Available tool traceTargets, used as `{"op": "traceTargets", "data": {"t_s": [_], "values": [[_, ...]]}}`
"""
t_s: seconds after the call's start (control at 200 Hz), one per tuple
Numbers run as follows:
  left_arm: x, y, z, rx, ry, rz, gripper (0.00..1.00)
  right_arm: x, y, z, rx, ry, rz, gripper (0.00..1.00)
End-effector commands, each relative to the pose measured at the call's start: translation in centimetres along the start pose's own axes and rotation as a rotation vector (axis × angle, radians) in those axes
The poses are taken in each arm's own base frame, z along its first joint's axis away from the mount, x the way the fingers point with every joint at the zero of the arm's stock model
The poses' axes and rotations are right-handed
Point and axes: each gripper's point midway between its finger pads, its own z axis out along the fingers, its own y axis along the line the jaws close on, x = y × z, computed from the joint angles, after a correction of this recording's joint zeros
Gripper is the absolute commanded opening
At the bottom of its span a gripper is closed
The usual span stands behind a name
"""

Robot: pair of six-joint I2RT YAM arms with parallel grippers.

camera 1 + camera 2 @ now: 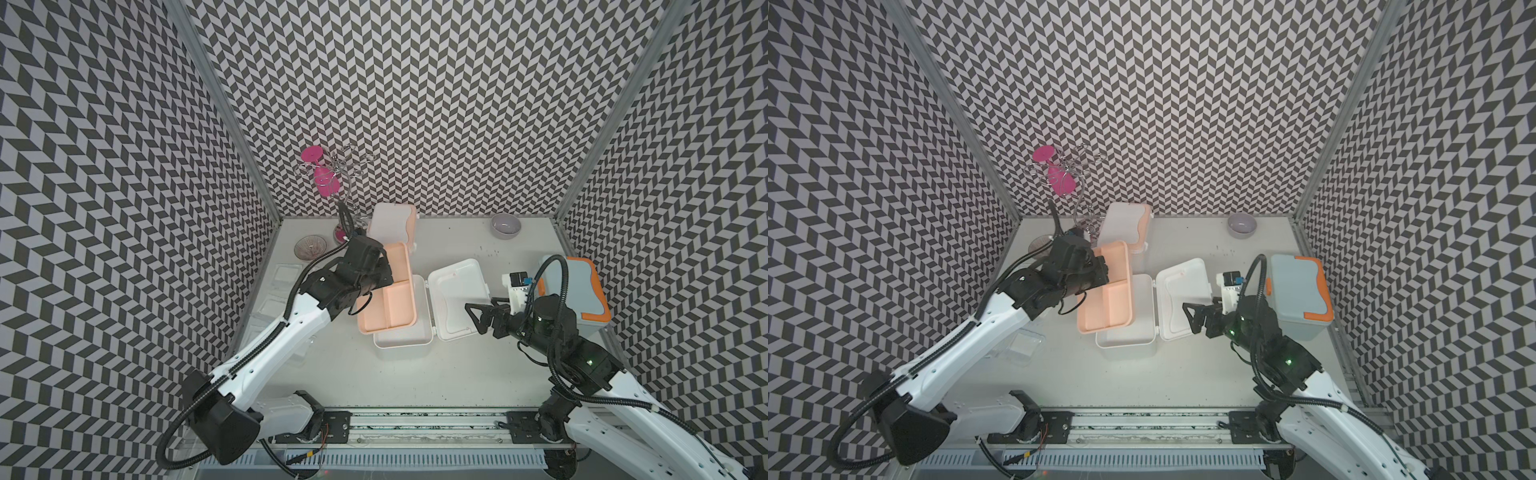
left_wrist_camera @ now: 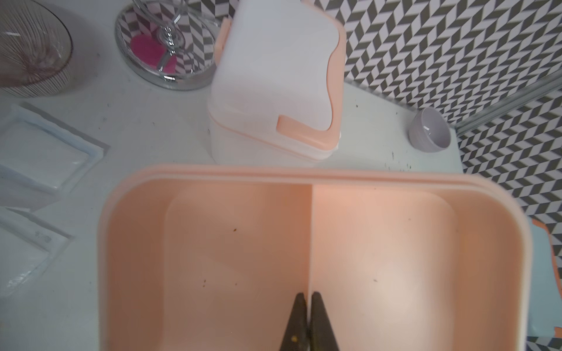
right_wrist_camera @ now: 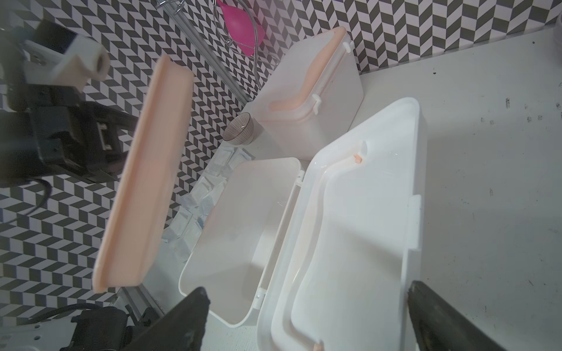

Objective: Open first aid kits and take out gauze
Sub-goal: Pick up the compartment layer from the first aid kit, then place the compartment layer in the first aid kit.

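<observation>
Left end effector [image 2: 308, 316] pinches tray [image 2: 231, 243] by divider only (thin hold); tray may tilt or slip onto open case [image 1: 401, 345]. Right end effector [image 1: 473, 319] spread, idle

Your left arm [image 1: 291, 328] and right arm [image 1: 648, 415] wear white shells dotted with small holes, joined by black motor housings. Behind each hand a ribbed black cable [image 1: 565, 282] loops free; green lights [image 1: 589, 362] glow on the right one's joints. The left gripper [image 2: 308, 304] and right gripper [image 1: 474, 319] end in black wedge-shaped fingers [image 3: 182, 319].
</observation>
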Motion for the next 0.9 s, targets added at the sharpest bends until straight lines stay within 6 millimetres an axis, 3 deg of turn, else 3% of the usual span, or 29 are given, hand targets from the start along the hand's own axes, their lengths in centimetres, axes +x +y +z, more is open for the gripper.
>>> {"op": "traceTargets", "data": {"t_s": [0.0, 0.245, 0.366, 0.476, 0.571, 0.891], "values": [[-4.3, 1.0, -3.4, 0.060, -0.134, 0.005, 0.00, -1.0, 0.7, 0.0, -0.032, -0.041, -0.012, 1.00], [-9.0, 10.5, -7.8, -0.064, -0.309, -0.160, 0.00, -0.6, 0.7, 0.2, -0.041, -0.033, 0.000, 1.00], [-9.3, 14.5, -8.4, -0.053, -0.333, -0.267, 0.00, -0.4, 0.6, 0.3, -0.040, -0.029, 0.003, 1.00], [-8.5, 17.4, -7.8, -0.014, -0.306, -0.355, 0.00, -0.3, 0.6, 0.2, -0.038, -0.029, 0.006, 1.00], [-7.4, 19.0, -7.0, 0.003, -0.279, -0.408, 0.00, -0.4, 0.6, 0.0, -0.036, -0.031, 0.003, 1.00], [-6.2, 20.0, -6.0, 0.017, -0.249, -0.451, 0.00, -0.5, 0.5, -0.2, -0.032, -0.033, 0.004, 1.00]]}}
